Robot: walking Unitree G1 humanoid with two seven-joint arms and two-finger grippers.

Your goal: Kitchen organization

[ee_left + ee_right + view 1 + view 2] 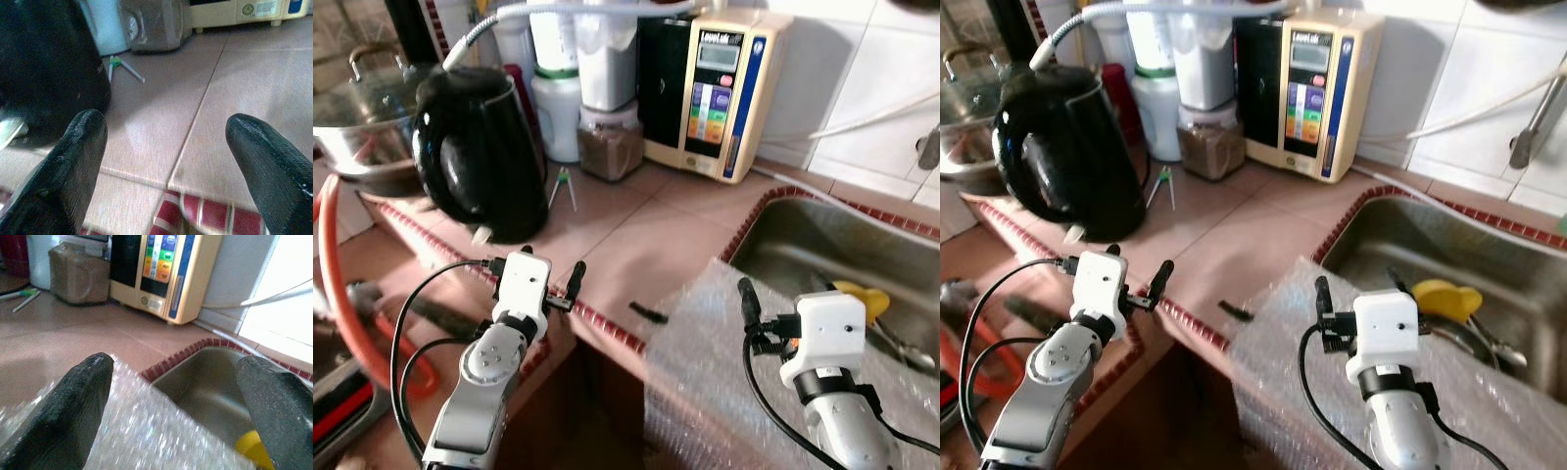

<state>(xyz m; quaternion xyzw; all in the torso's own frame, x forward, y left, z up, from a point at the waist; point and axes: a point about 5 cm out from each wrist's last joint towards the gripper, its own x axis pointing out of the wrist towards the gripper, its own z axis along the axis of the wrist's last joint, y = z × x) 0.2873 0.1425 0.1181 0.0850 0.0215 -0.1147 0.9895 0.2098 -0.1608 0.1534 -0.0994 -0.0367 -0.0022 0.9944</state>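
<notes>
Two hands hover with fingers apart: the left hand [551, 277] at the tiled table [636, 225] edge near the glossy black kettle [475, 152], the right hand [1320, 299] above crinkly bubble wrap [705, 372] draped over the table corner and steel sink [832, 245]. Seemingly an approach step; next, the right hand would lower and pinch that limp, slippery sheet.

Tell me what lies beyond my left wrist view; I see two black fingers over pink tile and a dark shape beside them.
Observer: That shape is a black kettle, standing upright on the counter.
Operator: Report the other arm.
Observer: The right gripper hovers open over a sheet of bubble wrap.
Operator: Say what is past that wrap.
Observer: A steel sink with something yellow inside.
</notes>
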